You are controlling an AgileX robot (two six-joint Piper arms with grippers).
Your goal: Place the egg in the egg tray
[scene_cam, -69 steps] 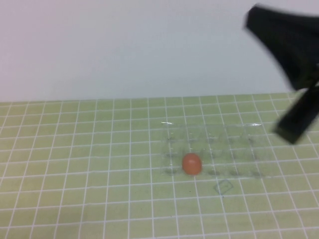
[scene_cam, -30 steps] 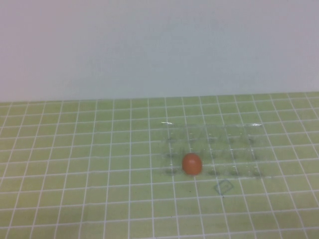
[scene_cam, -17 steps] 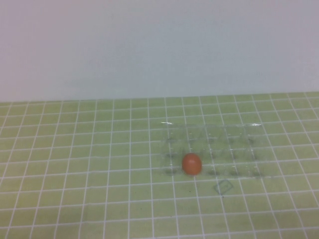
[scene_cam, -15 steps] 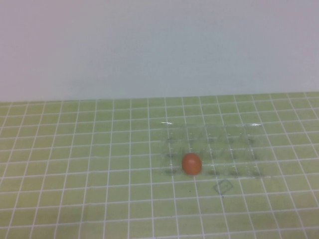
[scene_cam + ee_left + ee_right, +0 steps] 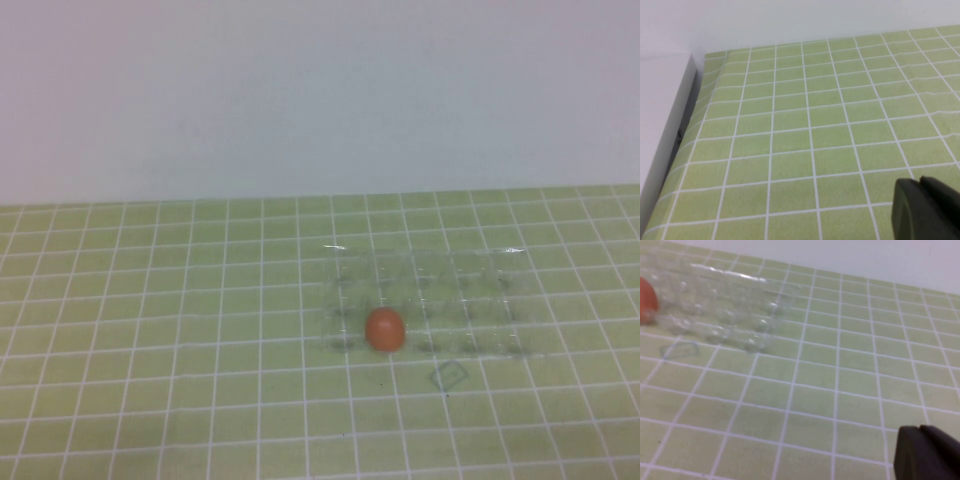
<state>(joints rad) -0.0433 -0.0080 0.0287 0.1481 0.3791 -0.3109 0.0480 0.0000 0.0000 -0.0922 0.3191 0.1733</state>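
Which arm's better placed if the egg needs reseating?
Right. Right gripper looks onto the clear plastic egg tray and the small orange-brown egg in it; left gripper faces only bare green grid mat.

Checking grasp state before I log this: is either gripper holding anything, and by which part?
Nothing is held. The egg sits free in the egg tray. The left gripper and the right gripper each show only at their own wrist view's edge, over bare mat.
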